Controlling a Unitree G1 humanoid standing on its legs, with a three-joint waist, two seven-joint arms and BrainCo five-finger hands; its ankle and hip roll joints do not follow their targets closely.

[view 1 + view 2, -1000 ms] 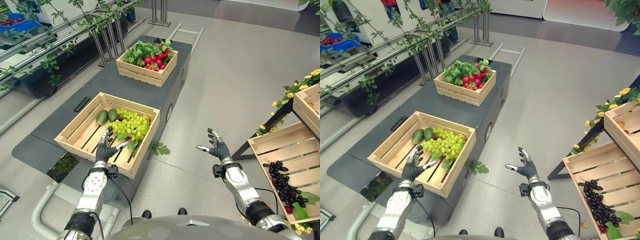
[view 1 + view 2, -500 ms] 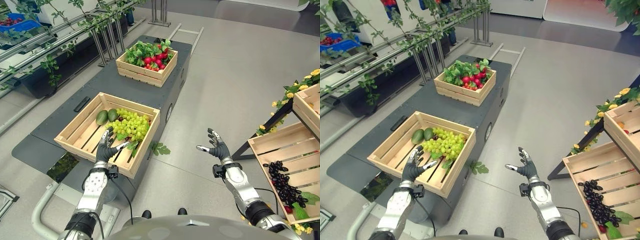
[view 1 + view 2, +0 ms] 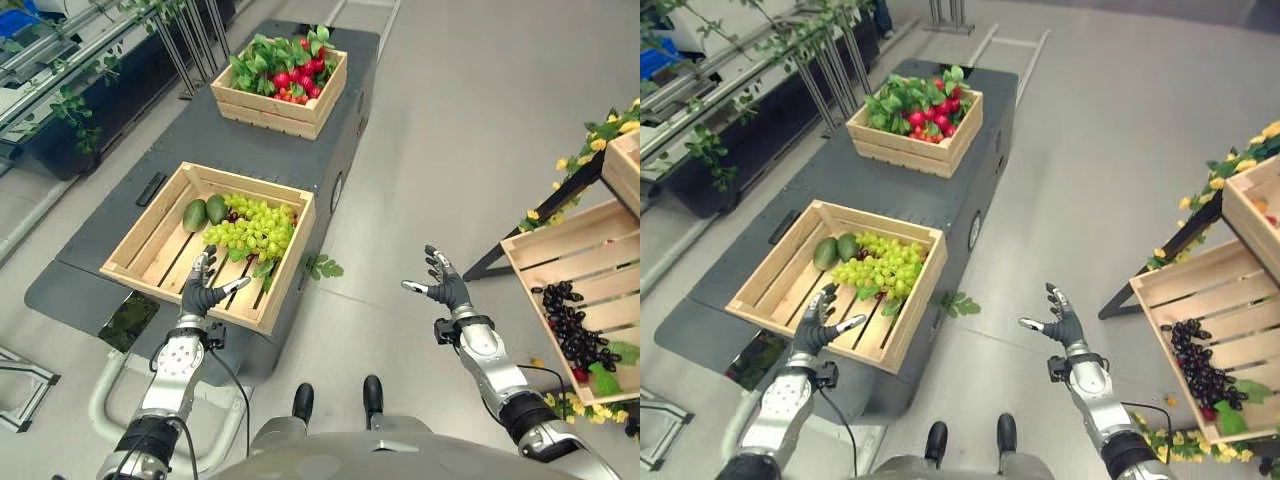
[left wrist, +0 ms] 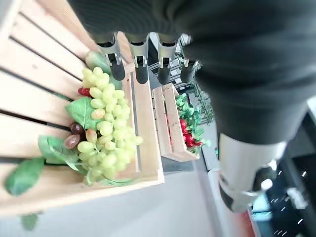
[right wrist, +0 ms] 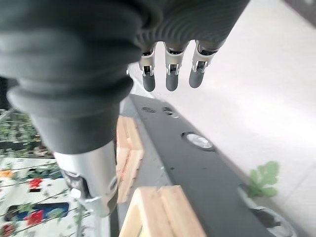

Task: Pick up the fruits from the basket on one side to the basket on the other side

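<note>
**Fingers spread on both hands, nothing held**

Left hand (image 3: pixel 203 293) over near crate (image 3: pixel 140 260); right hand (image 3: pixel 444 291) over grey floor (image 3: pixel 440 140). Green grapes (image 3: pixel 250 227) in crate's far right corner, bunch lying lengthwise, two avocados (image 3: pixel 204 212) beside. Dark platform (image 3: pixel 130 200). Far crate (image 3: pixel 285 105): radishes (image 3: pixel 285 80). Shelf crate (image 3: pixel 560 250) at right, cut off: dark grapes (image 3: pixel 570 325).
</note>
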